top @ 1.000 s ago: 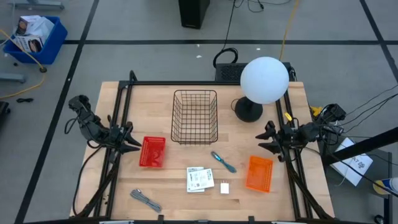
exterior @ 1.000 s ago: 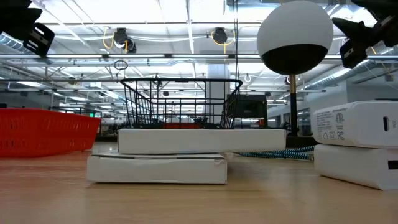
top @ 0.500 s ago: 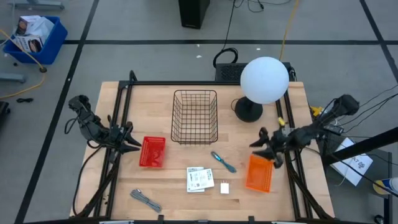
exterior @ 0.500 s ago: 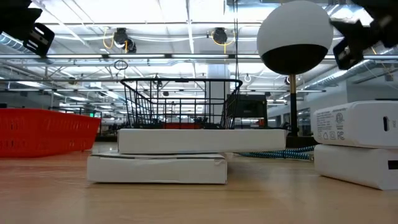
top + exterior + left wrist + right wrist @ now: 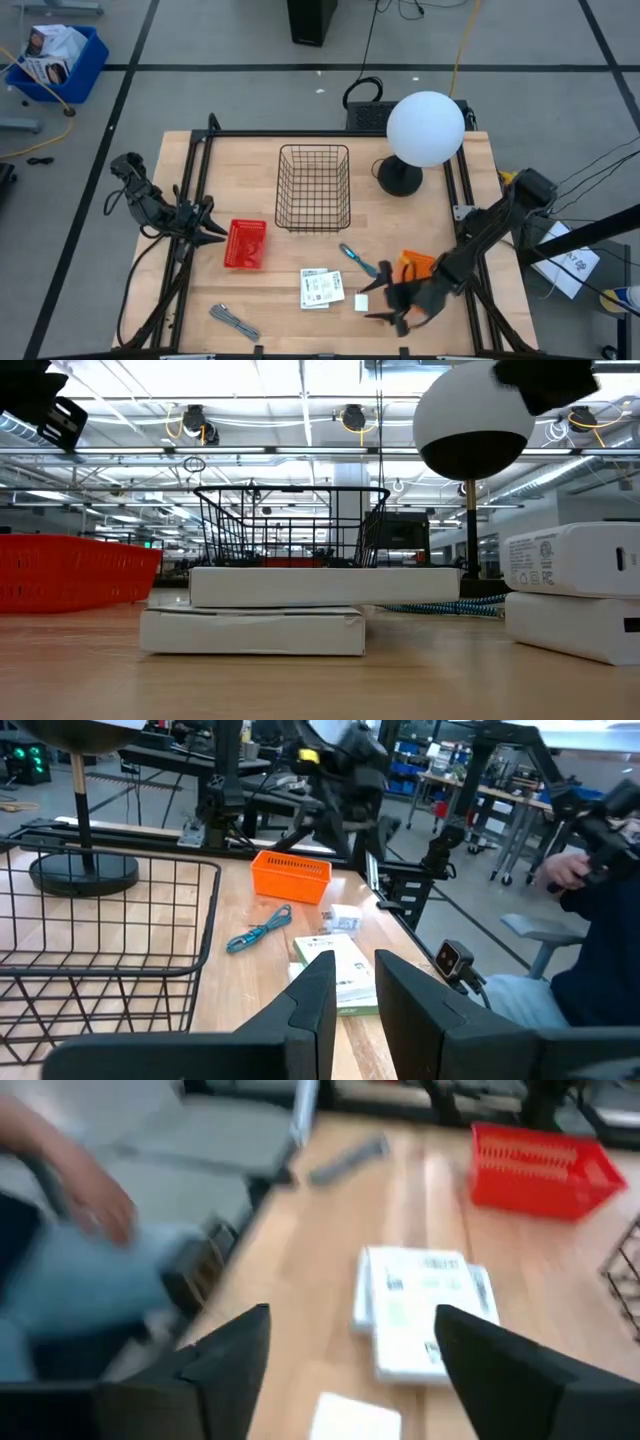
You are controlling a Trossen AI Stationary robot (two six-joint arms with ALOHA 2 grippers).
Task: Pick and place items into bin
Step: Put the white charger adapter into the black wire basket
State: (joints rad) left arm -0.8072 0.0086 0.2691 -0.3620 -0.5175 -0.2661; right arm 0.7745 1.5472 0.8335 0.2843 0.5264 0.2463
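White printed card packets (image 5: 321, 288) lie stacked near the table's near edge, the upper one resting flat on the lower (image 5: 275, 610). A little white block (image 5: 360, 301) sits on the wood just right of them, a bundled teal cord (image 5: 358, 259) lies behind it, and a bundled grey cable lies near the near-left corner. My right gripper (image 5: 385, 305) is open and hovers just right of the white block; in its wrist view the gripper (image 5: 365, 1380) stands over the block (image 5: 355, 1420) and the packets (image 5: 420, 1315). My left gripper (image 5: 207, 225) waits open by the red bin (image 5: 245, 243).
A black wire basket (image 5: 314, 187) stands at the table's middle far side. An orange bin (image 5: 415, 270) lies partly under my right arm. A white globe lamp (image 5: 425, 128) stands at the far right. A person (image 5: 90, 1200) is beyond the near edge.
My right arm has swung from the table's right edge toward the near edge and leftward, passing over the orange bin and coming down beside the white block. The items have stayed where they were.
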